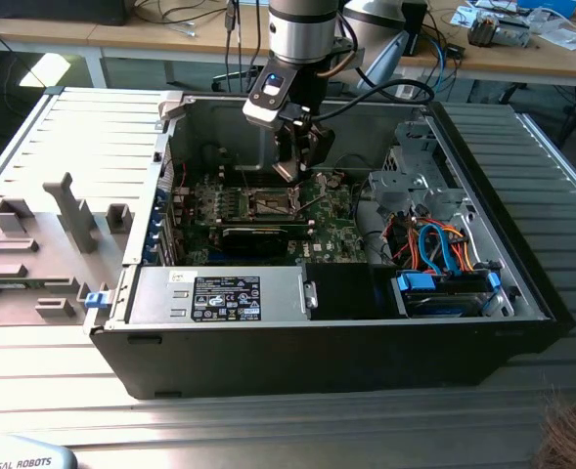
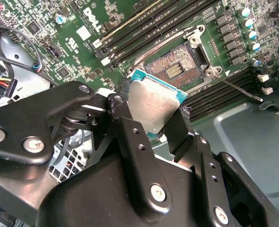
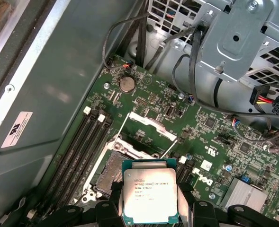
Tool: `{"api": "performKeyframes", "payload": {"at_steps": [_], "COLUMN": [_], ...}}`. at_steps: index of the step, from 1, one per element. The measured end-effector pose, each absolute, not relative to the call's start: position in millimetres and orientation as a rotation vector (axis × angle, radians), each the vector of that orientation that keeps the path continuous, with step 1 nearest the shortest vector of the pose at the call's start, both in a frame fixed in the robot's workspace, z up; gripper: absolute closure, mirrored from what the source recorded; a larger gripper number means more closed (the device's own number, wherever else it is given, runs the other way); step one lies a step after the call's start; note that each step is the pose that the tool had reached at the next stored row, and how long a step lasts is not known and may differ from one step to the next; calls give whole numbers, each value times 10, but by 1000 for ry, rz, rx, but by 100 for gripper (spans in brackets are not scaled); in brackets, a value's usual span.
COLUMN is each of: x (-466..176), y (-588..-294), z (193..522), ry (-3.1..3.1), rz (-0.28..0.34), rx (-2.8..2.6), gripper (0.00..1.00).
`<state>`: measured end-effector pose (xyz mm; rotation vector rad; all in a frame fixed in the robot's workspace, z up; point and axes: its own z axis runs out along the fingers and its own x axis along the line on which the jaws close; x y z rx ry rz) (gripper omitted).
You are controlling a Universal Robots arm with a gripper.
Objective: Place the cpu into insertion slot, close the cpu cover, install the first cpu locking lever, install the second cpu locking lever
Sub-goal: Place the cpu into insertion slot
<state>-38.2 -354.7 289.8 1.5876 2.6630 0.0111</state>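
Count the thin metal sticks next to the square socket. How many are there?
2. One lever juts out beside the insertion slot; the other lever runs along its opposite side. The cpu in the hand covers one corner, so more could be hidden.

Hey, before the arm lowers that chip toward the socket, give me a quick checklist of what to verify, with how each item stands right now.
1. Grip on the cpu: ok, the claw pinches two opposite edges.
2. Nothing in the insertion slot: ok, its contacts are bare.
3. The cpu cover out of the way: ok, swung up.
4. The locking lever released: ok, it sticks out free.
5. Chip squared with the slot: cannot tell.
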Motion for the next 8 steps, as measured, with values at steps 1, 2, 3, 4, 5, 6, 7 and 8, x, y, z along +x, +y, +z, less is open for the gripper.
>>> {"api": "performKeyframes", "payload": {"at_steps": [1, 2, 3, 4, 5, 6, 7, 8], "x": [-382, -382, -382, -382, -382, -382, -382, -382], "y": [-3547, -3547, -3547, -3547, -3547, -3546, -3546, -3547], "z": [2897, 2897, 2897, 2897, 2896, 2896, 2896, 2895], "ry": [2663, 2662, 2662, 2662, 2661, 2660, 2660, 2660], "rz": [11, 11, 10, 10, 10, 9, 9, 9], "rx": [1588, 1588, 1589, 1589, 1590, 1591, 1591, 1592], "gripper": [46, 46, 46, 46, 46, 46, 46, 46]}}
